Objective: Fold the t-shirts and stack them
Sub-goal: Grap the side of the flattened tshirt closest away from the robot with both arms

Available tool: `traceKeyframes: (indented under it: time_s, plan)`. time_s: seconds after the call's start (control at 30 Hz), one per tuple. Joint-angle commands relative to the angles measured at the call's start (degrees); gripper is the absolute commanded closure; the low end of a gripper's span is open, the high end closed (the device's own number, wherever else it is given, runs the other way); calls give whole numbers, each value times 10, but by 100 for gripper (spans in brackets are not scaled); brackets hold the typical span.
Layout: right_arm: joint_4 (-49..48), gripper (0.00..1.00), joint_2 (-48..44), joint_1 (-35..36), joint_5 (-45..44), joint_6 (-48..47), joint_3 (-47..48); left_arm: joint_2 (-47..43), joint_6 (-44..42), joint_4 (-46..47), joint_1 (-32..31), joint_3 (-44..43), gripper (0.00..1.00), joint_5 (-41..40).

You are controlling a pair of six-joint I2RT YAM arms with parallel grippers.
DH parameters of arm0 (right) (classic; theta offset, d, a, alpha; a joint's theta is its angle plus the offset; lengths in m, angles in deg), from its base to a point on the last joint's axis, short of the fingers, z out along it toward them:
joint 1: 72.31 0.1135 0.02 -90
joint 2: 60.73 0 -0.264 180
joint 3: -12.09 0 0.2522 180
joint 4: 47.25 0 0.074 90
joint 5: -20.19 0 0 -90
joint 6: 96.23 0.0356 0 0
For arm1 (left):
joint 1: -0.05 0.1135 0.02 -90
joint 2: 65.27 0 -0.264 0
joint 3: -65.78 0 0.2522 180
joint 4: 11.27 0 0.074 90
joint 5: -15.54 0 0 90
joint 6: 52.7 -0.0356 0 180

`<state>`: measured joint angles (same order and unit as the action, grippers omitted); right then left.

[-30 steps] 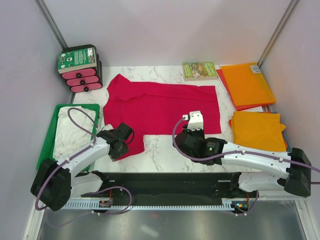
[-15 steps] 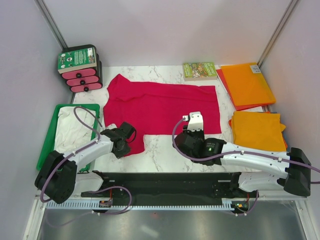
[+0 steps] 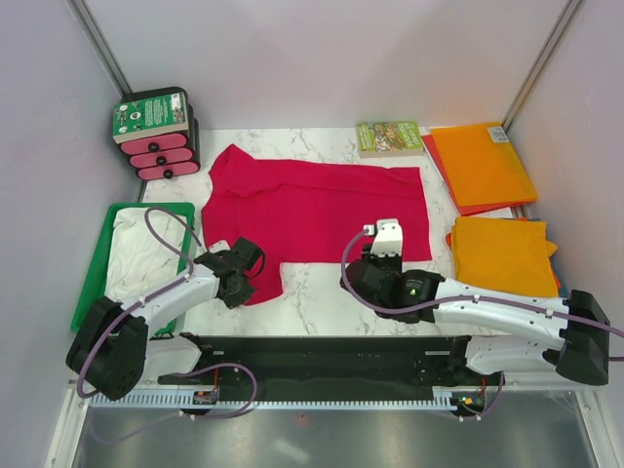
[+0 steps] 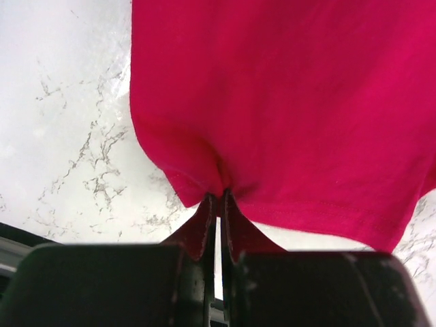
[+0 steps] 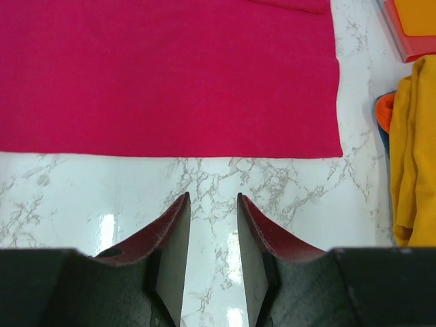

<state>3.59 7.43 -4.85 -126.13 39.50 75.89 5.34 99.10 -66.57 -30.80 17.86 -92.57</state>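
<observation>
A crimson red t-shirt point(image 3: 312, 205) lies spread flat on the marble table. My left gripper point(image 3: 244, 276) is at its near left corner. In the left wrist view the left gripper point(image 4: 219, 197) is shut, pinching the hem of the red t-shirt point(image 4: 286, 102). My right gripper point(image 3: 380, 255) hovers open over bare marble just short of the shirt's near edge. In its own view the right gripper point(image 5: 212, 197) holds nothing, and the red t-shirt point(image 5: 170, 75) lies ahead. A white t-shirt point(image 3: 141, 253) is bunched in the green tray point(image 3: 93, 283). A folded orange t-shirt point(image 3: 502, 253) lies at the right.
A small book point(image 3: 389, 137) lies at the back edge, with a flat orange item point(image 3: 483, 161) on a red one to its right. A black and pink box stack point(image 3: 156, 136) stands at the back left. Grey walls enclose the table on three sides.
The left gripper has moved onto the red shirt's near left corner and shut on its hem. The right gripper has edged slightly to the right along the shirt's near edge.
</observation>
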Motion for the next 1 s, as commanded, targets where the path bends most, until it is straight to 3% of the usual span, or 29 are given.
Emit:
traceKeyframes:
  time_s: [0.0, 0.13, 0.27, 0.3, 0.47, 0.97]
  plan:
    - [10, 59, -31, -38, 5, 47, -19, -55, -57, -12, 1, 10, 98, 19]
    - [-2, 57, -48, -111, 41, 59, -44, -135, -77, -13, 0, 7, 98, 13]
    - [-31, 30, -39, -174, 102, 50, -61, -161, -81, -21, 0, -2, 98, 10]
    - [-35, 29, -34, -185, 111, 52, -62, -159, -75, -23, 0, -2, 98, 9]
    - [-47, 37, 22, -239, 133, 70, -61, -155, -65, -27, 0, 0, 98, 11]
    - [-101, 41, 104, -396, 198, 55, -81, -164, -63, -29, 0, 1, 98, 4]
